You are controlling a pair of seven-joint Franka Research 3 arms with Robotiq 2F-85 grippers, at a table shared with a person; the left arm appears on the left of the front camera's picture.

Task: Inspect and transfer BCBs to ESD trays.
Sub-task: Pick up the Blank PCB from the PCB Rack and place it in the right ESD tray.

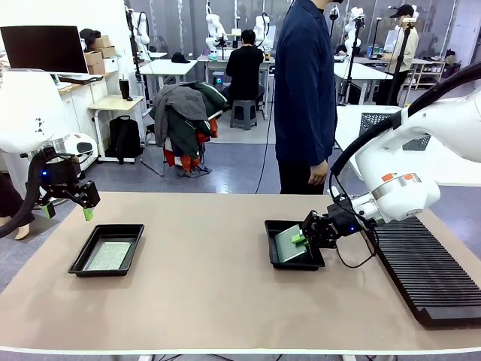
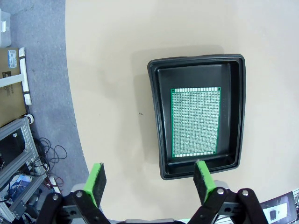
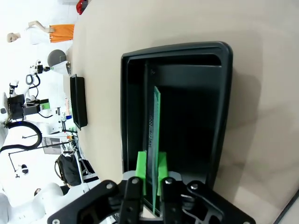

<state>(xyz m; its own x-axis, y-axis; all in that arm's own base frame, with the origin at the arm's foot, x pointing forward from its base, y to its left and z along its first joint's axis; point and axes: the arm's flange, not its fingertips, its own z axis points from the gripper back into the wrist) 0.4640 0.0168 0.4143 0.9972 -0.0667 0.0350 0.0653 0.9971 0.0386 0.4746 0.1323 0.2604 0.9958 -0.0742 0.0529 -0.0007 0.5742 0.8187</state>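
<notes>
Two black ESD trays sit on the tan table. The left tray [image 1: 107, 251] [image 2: 198, 115] holds a flat green-grey BCB [image 1: 109, 256] [image 2: 195, 122]. My left gripper [image 1: 69, 209] [image 2: 149, 179] hangs open above and behind that tray, nothing between its green pads. My right gripper [image 1: 301, 238] [image 3: 152, 172] is shut on a second BCB [image 1: 288, 244] [image 3: 153, 140], held on edge and tilted inside the right tray [image 1: 293, 244] [image 3: 175, 112]. Whether the board's far end touches the tray floor I cannot tell.
A long black ribbed rack [image 1: 425, 271] lies along the table's right side. A person [image 1: 304, 98] in dark blue stands at the far edge, one hand [image 1: 317, 174] hanging down. A grey mesh basket [image 1: 391, 129] stands behind at the right.
</notes>
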